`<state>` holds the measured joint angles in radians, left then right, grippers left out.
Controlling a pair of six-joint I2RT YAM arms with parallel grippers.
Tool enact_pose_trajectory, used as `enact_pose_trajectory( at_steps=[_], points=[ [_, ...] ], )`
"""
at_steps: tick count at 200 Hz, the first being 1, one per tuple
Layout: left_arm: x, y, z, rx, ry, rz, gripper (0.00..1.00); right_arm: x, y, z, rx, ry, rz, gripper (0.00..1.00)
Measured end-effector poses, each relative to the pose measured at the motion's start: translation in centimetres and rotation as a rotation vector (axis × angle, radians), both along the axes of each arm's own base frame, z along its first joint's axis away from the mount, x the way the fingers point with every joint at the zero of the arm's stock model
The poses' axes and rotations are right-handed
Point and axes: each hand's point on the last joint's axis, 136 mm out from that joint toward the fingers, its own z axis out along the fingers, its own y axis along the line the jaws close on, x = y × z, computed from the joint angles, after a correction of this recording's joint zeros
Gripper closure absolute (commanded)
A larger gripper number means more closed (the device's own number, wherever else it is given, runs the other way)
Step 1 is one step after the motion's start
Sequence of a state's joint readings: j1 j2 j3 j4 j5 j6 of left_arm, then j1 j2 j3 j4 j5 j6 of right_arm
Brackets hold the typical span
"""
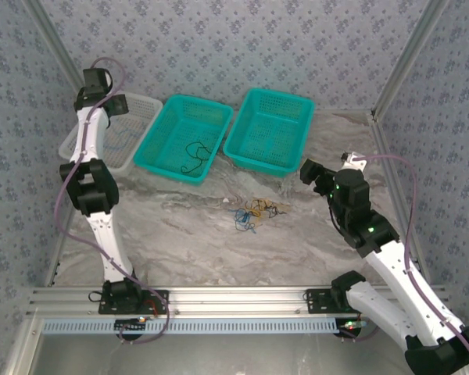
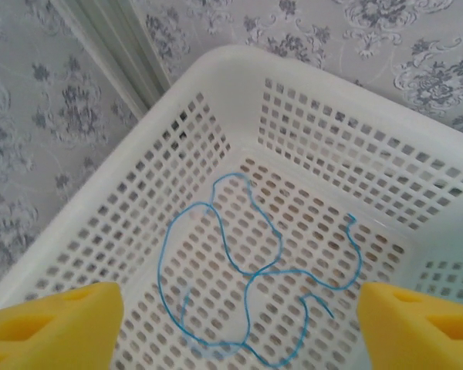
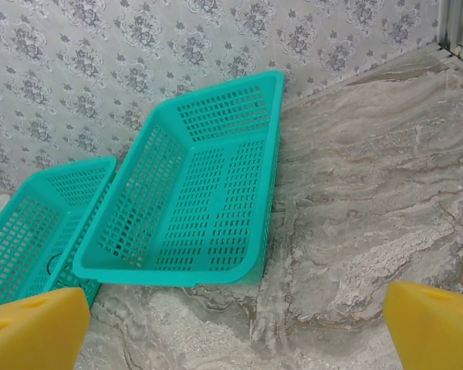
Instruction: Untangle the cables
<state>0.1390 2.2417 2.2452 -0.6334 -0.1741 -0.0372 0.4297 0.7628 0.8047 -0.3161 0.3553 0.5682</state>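
Left gripper (image 2: 235,330) hovers over the white basket (image 2: 216,65), jaws wide and empty
A blue cable (image 2: 251,274) lies loose on the basket floor; the tangled cables (image 1: 255,212) sit mid-table, what looks like a black cable (image 1: 194,153) is in the middle teal basket (image 1: 152,130); right gripper (image 3: 239,327) gapes open, holding nothing

Bright even light, faint shadows (wrist views soft)

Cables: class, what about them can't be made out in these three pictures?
Cable pile on the table, top view: too small to count wires or trace crossings.
Black cable in the middle basket, top view: too small to follow.
Blue cable in the white basket, top view: faint, partly behind the left arm.
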Motion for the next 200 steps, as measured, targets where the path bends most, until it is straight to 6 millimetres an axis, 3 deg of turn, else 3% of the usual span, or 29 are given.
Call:
enact_pose_trajectory(
  at_steps=[55, 85, 136, 156, 200],
  points=[
    [-5.3, -2.6, -0.3, -0.077, -0.012, -0.009, 0.04, 0.2, 0.7, -0.5, 0.0, 0.018, 0.031, 0.0],
    [-9.2, -6.7, -0.1, -0.108, -0.109, -0.067, 0.01, 0.8, 1.5, -1.3, -0.001, 0.045, 0.063, 0.0],
    [-13.7, -12.7, 1.2, -0.224, -0.28, -0.149, 0.01, 2.1, 3.8, -3.3, 0.009, 0.103, 0.133, 0.0],
    [-15.2, -16.1, 2.0, -0.286, -0.332, -0.209, 0.01, 2.3, 4.8, -4.0, 0.003, 0.122, 0.159, 0.0],
    [-19.5, -26.3, 2.1, -0.403, -0.339, -0.437, 0.01, 2.5, 6.9, -5.7, -0.02, 0.167, 0.21, 0.0]
  ],
)
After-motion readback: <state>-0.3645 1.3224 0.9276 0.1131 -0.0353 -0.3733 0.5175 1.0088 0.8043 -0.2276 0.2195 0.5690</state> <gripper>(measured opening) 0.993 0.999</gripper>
